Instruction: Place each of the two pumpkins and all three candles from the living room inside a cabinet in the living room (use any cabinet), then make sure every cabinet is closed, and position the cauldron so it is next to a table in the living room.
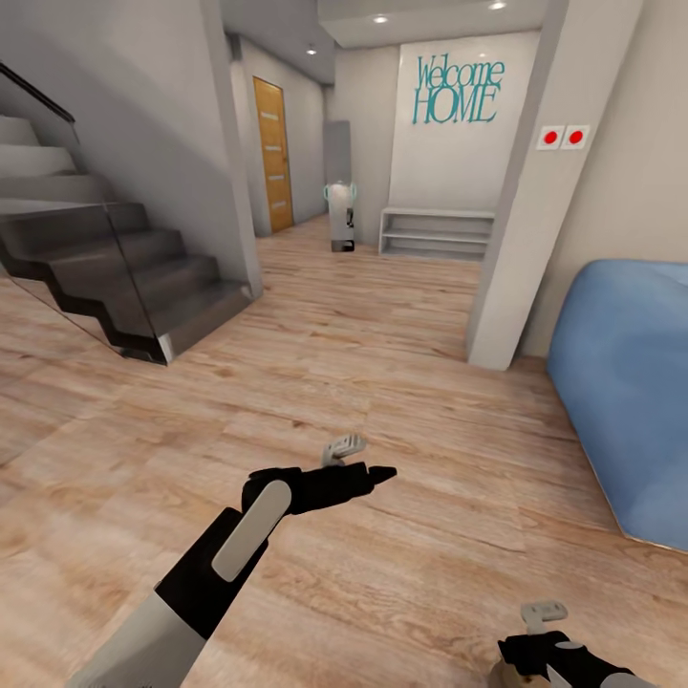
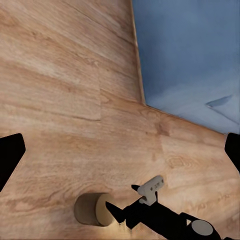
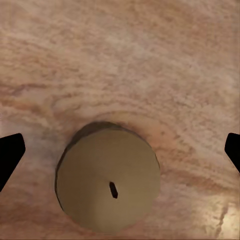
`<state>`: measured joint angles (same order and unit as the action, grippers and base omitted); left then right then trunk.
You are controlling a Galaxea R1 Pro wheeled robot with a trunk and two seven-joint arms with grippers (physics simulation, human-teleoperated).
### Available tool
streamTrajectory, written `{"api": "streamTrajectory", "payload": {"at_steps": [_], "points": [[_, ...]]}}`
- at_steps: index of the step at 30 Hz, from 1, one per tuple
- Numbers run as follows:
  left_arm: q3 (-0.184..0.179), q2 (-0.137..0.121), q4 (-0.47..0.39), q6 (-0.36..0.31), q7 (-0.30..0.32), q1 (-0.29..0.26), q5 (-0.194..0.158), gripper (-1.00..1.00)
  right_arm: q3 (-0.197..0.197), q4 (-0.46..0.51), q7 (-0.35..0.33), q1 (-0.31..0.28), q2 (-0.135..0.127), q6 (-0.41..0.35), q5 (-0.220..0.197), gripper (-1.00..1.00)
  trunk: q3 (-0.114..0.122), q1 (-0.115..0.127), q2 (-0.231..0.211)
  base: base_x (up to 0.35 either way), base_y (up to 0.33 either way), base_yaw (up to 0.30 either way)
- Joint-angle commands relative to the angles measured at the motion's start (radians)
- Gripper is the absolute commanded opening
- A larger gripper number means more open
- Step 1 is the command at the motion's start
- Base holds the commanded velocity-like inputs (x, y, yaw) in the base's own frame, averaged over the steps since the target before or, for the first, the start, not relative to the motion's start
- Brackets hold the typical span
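Head view: wood floor (image 1: 382,354) ahead; my left arm reaches to about 12 o'clock, left gripper (image 1: 368,472) over bare boards.
Right gripper (image 1: 524,659): low at 5 o'clock, right at the frame edge; from here I cannot tell how its fingers stand.
Stairs (image 1: 115,277): dark steps with a glass side, 10 o'clock.
Hallway: 12 o'clock, orange door (image 1: 272,153) on its left wall, pale shelf (image 1: 435,234) under the teal "Welcome HOME" sign (image 1: 459,91).
Pillar (image 1: 535,191): white, 1 o'clock, two red round marks on it.
Blue shape (image 1: 626,382): large, soft-looking, on the floor at 3 o'clock; I cannot tell what it is.
Left wrist view: my left fingers (image 2: 10,157) stand wide apart at the frame's two sides, nothing between them. Floor below, blue shape's edge (image 2: 190,55) beyond.
Candle (image 2: 94,209): seen from the left wrist, a stubby beige cylinder upright on the floor, with my right gripper (image 2: 120,212) right at it; touching or not, I cannot tell.
Right wrist view: candle (image 3: 107,177) directly below, round flat top with a small dark wick mark at its centre.
Right fingers (image 3: 10,155): spread apart, one at each side of the frame, the candle between them, not clamped.
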<state>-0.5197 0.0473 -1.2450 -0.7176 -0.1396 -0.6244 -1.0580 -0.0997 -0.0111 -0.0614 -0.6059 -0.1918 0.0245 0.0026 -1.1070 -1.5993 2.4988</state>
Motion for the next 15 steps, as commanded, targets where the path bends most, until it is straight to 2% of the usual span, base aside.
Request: {"api": "streamTrajectory", "payload": {"at_steps": [1,15], "points": [[0.0,0.0,0.003,0.007,0.0,0.0,0.0,1.0,0.0,0.0,0.0,0.0,0.0,0.0,0.0,1.0,0.0,0.0,0.0,0.126,0.0,0.0],[0.0,0.002,0.007,0.021,0.0,0.0,0.0,1.0,0.0,-0.001,0.0,0.0,0.0,0.0,-0.001,1.0,0.0,0.0,0.0,0.013,0.0,0.0]]}}
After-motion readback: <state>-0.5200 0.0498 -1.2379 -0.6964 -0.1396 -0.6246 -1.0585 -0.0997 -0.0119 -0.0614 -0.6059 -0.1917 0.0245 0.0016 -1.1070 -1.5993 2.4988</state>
